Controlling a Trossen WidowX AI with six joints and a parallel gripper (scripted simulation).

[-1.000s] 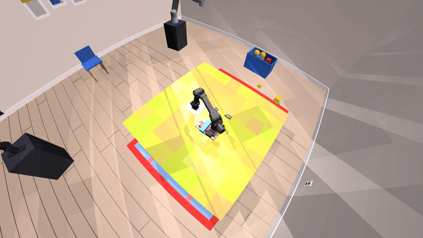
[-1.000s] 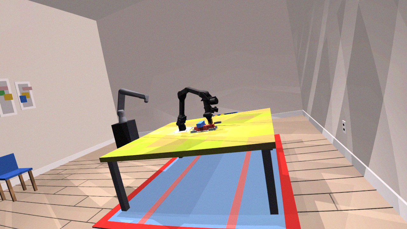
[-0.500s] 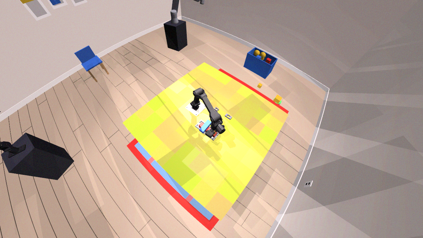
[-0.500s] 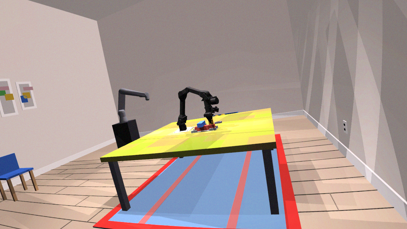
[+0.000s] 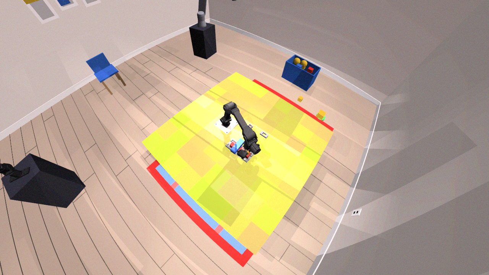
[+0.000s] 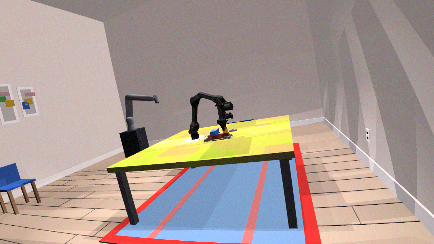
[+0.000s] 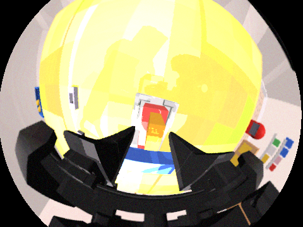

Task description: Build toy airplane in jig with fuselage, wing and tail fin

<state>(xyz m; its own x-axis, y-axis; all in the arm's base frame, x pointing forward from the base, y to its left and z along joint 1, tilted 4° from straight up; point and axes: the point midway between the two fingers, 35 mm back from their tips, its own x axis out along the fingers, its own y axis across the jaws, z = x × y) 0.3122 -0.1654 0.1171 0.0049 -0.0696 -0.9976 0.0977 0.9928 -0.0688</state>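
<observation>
The red fuselage [image 5: 232,144] [image 6: 219,136] [image 7: 154,108] lies in the grey jig [image 6: 206,140] [image 7: 173,108] and looks flat. The blue wing [image 5: 236,146] [image 6: 214,131] [image 7: 148,154] lies across its top; its tab is hidden. The orange tail fin [image 6: 225,129] [image 7: 154,126] stands upright near the tail end; its base looks down on the fuselage, and its tab is hidden. My gripper [image 5: 244,152] [image 6: 224,128] [image 7: 152,130] is open around the fin, with a gap on both sides of it in the wrist view. The fingertips are low, beside the fin.
Two small grey holders [image 5: 250,126] [image 5: 264,134] lie on the yellow table beyond the jig. The white base plate [image 5: 220,125] of the arm is behind the jig. The wing lies close beside the fingers on the base side.
</observation>
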